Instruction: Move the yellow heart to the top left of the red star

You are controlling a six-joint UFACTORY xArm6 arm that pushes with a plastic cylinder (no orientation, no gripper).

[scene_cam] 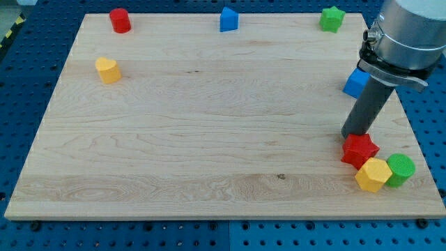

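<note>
Blocks sit bunched at the board's (pixel 209 167) bottom right corner. Nearest to me there are a yellow block (pixel 373 174) with flat sides and a green round block (pixel 401 169). They touch each other. Just above them is the red star (pixel 359 150), and it touches the yellow block too.

My tip (pixel 350 134) is right at the star's top left edge. It looks like it touches the star, but I cannot be sure. My arm has no claw, only a dark rod, so there is nothing to open or close and it holds nothing. The rod goes up to a big grey part (pixel 408 31) at the view's top right.

A bit farther up, a blue block (pixel 355 83) peeks out from behind the rod, near the board's right edge. Part of it is hidden, so I cannot tell its shape.

The yellow heart (pixel 108 70) is way over on the left side of the board, well apart from the star and from my tip.

Along the far edge there are three more blocks. A red round block (pixel 120 20) is on the left, a blue block (pixel 228 19) with a pointy top is in the middle, and a green star (pixel 332 19) is on the right.

The board is wood, and it lies on a blue table (pixel 28 77) with small holes. I see no boxes or bowls.
</note>
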